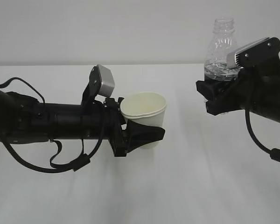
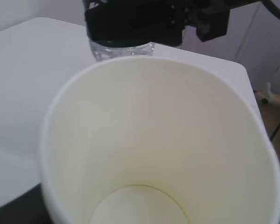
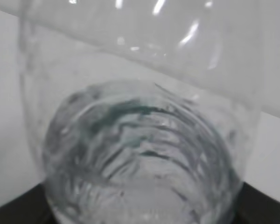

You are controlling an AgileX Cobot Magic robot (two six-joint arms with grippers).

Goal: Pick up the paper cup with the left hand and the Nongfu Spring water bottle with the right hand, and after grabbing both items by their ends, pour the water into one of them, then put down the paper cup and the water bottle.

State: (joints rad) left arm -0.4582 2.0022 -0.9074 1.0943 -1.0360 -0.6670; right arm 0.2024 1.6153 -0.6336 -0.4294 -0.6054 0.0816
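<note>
The paper cup [image 1: 144, 111] stands upright and clear of the table, with my left gripper [image 1: 148, 131] shut on its lower half; a black finger [image 1: 151, 135] wraps its near side. In the left wrist view the paper cup [image 2: 163, 140] fills the picture, its cream inside dry and empty. To the right and higher, my right gripper [image 1: 218, 91] is shut on the lower part of the Nongfu Spring water bottle [image 1: 220, 46], which is upright with its neck uncapped. Water [image 3: 140, 154] lies in the bottle's lower part. The bottle's base [image 2: 123, 49] shows just beyond the cup's rim.
The white table [image 1: 186, 186] runs under both arms, with a plain white wall behind. A thick cable [image 1: 259, 140] hangs from the right arm. In the left wrist view the table's far right edge [image 2: 249, 88] drops to the floor.
</note>
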